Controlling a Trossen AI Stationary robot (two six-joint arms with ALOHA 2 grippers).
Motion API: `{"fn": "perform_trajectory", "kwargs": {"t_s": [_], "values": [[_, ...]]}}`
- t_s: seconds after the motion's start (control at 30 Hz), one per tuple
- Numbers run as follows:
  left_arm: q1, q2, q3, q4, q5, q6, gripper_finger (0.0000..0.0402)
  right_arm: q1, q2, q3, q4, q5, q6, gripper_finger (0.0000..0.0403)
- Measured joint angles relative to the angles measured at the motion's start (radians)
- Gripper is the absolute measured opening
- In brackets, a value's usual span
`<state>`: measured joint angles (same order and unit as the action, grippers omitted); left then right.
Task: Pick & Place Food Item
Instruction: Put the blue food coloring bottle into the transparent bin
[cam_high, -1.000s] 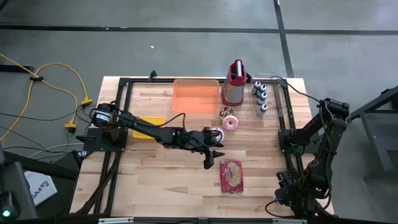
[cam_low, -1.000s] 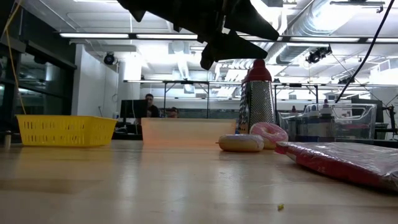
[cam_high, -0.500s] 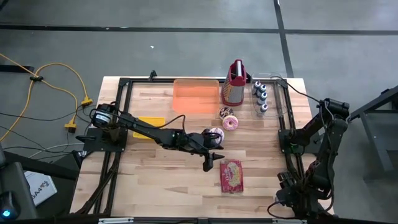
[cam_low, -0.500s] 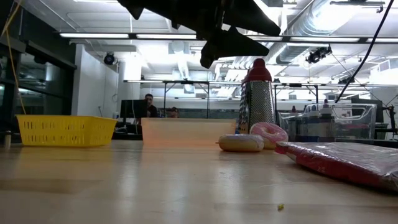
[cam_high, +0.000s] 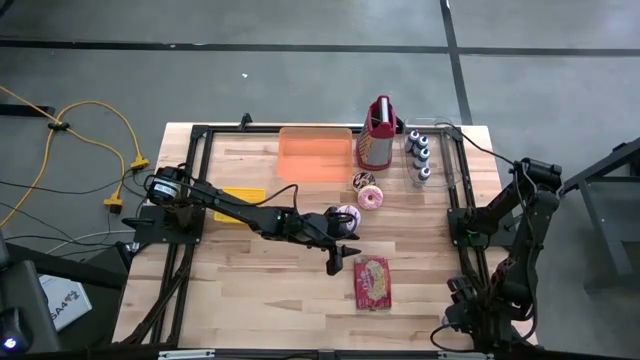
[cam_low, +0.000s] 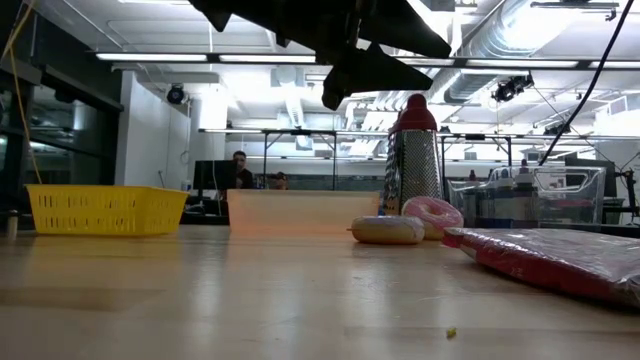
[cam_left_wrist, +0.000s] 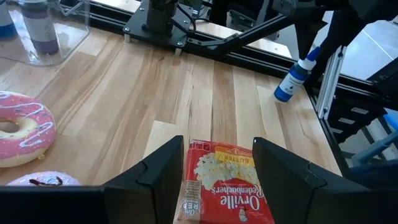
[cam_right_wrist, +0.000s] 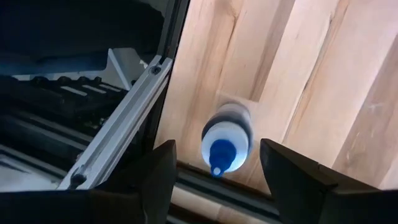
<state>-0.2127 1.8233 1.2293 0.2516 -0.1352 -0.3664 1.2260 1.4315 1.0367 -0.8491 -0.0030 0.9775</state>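
Note:
A red popcorn bag (cam_high: 372, 282) lies flat on the wooden table; in the left wrist view the popcorn bag (cam_left_wrist: 225, 186) shows just ahead of and below my fingers. My left gripper (cam_high: 338, 262) (cam_left_wrist: 217, 149) hangs open above the table, right beside the bag's left side, touching nothing. A pink-iced donut (cam_high: 371, 198) (cam_left_wrist: 18, 127) lies behind it, a dark brown donut (cam_high: 364, 181) just beyond, and a third donut (cam_high: 345, 215) sits partly under my left arm. My right gripper (cam_right_wrist: 216, 147) stands open at the near right corner, pointing down over a blue-capped bottle (cam_right_wrist: 225, 138).
An orange bin (cam_high: 315, 153) and a metal grater (cam_high: 377, 135) stand at the far edge, with small bottles (cam_high: 420, 155) in a clear tray to their right. A yellow basket (cam_high: 240, 205) sits at the left under my left arm. A black frame (cam_high: 457, 200) rims the table.

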Motion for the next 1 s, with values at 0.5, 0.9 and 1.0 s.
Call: {"fn": "perform_trajectory", "kwargs": {"t_s": [0.5,0.9,1.0], "values": [[0.000,0.000,0.000,0.000,0.000,0.000,0.0187,-0.011,0.071,0.000,-0.001,-0.034,-0.005,0.0219],[0.000,0.000,0.000,0.000,0.000,0.000,0.0187,-0.010,0.092,-0.001,-0.004,-0.051,-0.002,0.0219],[0.000,0.000,0.000,0.000,0.000,0.000,0.0187,-0.011,0.092,-0.001,-0.005,-0.051,-0.001,0.0216]]}}
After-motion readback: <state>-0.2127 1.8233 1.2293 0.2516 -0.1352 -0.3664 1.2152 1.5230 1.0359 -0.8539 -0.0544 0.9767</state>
